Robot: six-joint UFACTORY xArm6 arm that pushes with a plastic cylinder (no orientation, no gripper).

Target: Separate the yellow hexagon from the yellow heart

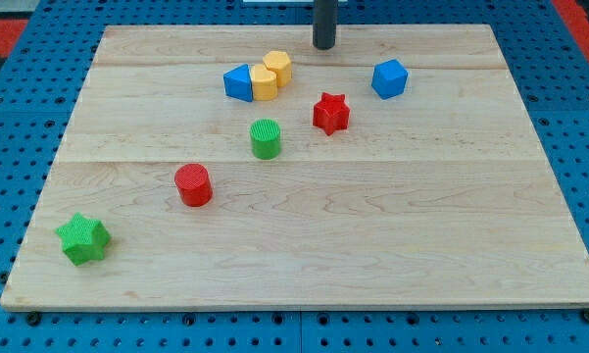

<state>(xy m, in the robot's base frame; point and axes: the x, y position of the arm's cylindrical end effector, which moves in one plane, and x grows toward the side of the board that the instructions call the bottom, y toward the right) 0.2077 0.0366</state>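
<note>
The yellow hexagon [279, 66] sits near the view's top centre, touching the yellow heart [264, 83] just below and left of it. A blue triangle block [238, 83] touches the heart's left side. My tip [323, 45] is down at the board's top edge, a short way to the right of the hexagon and slightly above it, not touching it.
A blue cube-like block [389, 78] lies to the right, a red star [330, 113] below my tip, a green cylinder [266, 138] in the middle, a red cylinder [193, 184] lower left and a green star [83, 239] at the bottom left. The wooden board [421, 245] rests on a blue surface.
</note>
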